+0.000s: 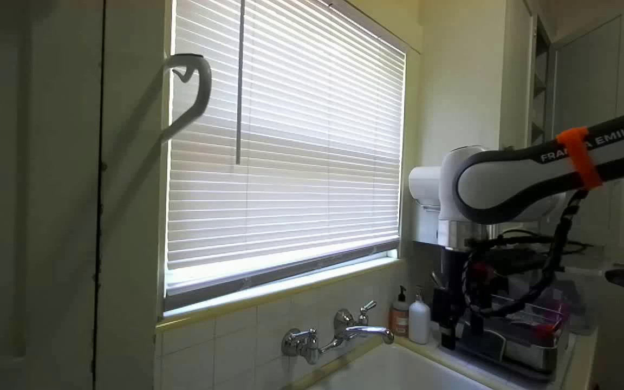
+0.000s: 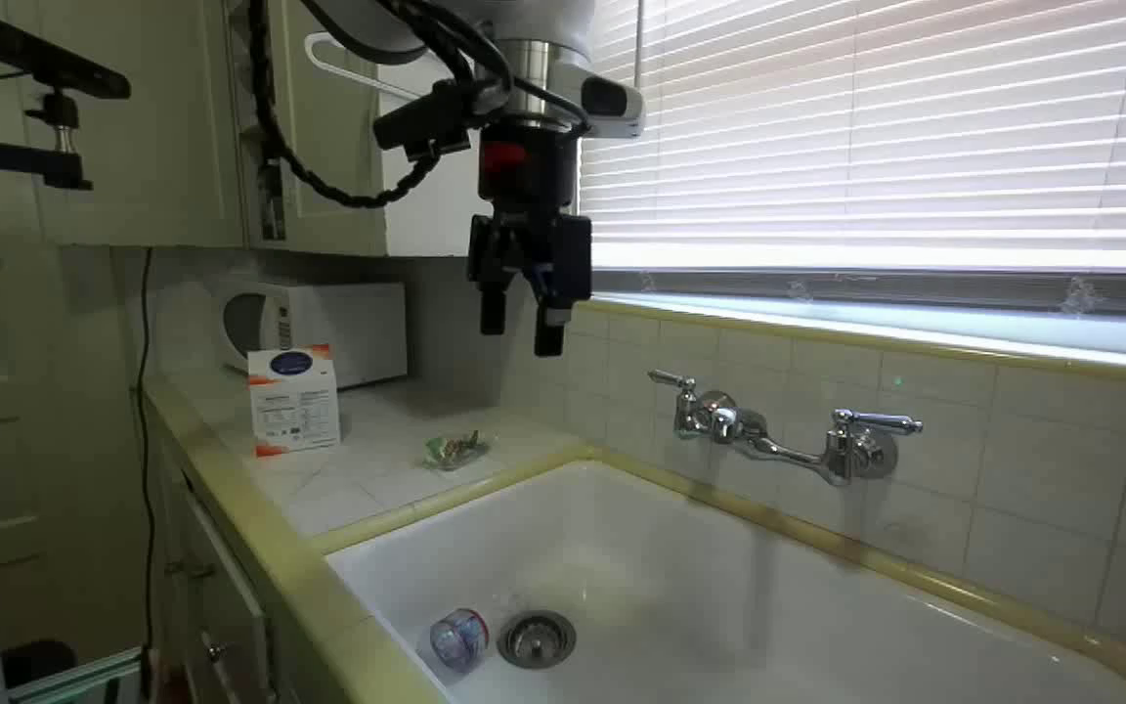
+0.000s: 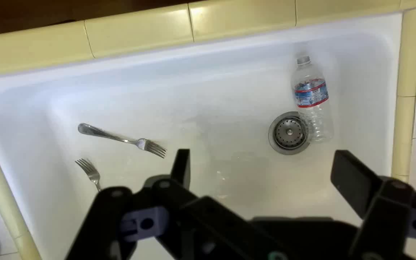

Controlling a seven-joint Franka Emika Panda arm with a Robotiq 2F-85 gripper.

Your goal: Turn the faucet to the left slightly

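The gripper [image 2: 522,330] is hanging wide above the sink [image 2: 666,557] (it is holding nothing). In an exterior view, the faucet [image 2: 786,452] is sitting on the wall [image 2: 920,528] at the gripper's four o'clock, untouched. Reaching is probably the step; next it should be going there and gently pushing left.

Your arm [image 1: 499,184] is white and black; an orange band [image 1: 581,158] interrupts the white lettering [image 1: 619,136], where you can read "EMIKA". A knobbly black cable [image 2: 353,201] runs alongside. Below the silver collar [image 2: 529,61], your black gripper [image 2: 521,337] bears a red patch [image 2: 502,154], flat, blocky fingers [image 2: 549,340] and, in the wrist view, pale blocks [image 3: 145,232] with dark round holes [image 3: 147,224].
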